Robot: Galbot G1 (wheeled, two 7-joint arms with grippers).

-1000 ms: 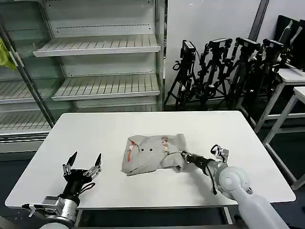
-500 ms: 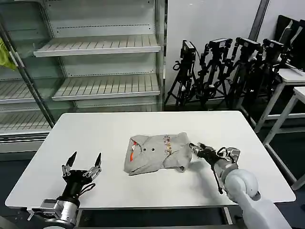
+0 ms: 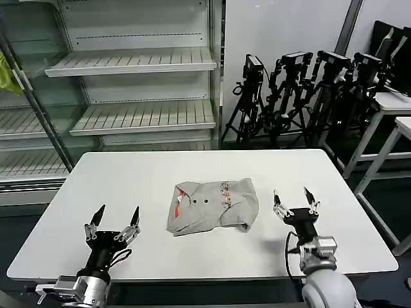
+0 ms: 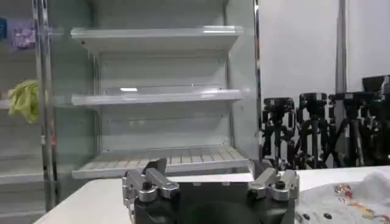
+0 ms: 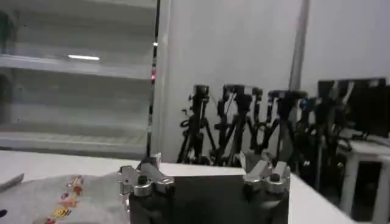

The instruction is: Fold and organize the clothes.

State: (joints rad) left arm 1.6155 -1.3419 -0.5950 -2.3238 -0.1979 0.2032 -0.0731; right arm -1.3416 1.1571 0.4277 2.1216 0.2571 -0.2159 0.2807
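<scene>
One folded grey shirt (image 3: 214,205) lies near the middle of the white table (image 3: 148,176), a compact bundle with red-orange trim at the neck on its left side and a small multicoloured print toward its right. A few dark dots show on the fabric between them. Nothing touches it.

The right gripper (image 3: 291,199) stands just beside the shirt's right edge, over the table and apart from the fabric, its two fingers spread and pointing up and away from the robot. In the right wrist view the same gripper (image 5: 205,172) shows its fingers apart with nothing between them, and the shirt (image 5: 58,201) lies off to one side with the coloured print visible.

The left gripper (image 3: 114,219) sits near the front left edge of the table, well apart from the shirt, fingers also spread and empty. In the left wrist view the gripper (image 4: 209,180) has its fingers apart, and a corner of the shirt (image 4: 347,201) shows farther off.

Behind the table stand white shelves (image 3: 131,61), with a yellow-green cloth (image 3: 8,72) hanging at their left, and a row of black tripods (image 3: 302,96) to the right.
</scene>
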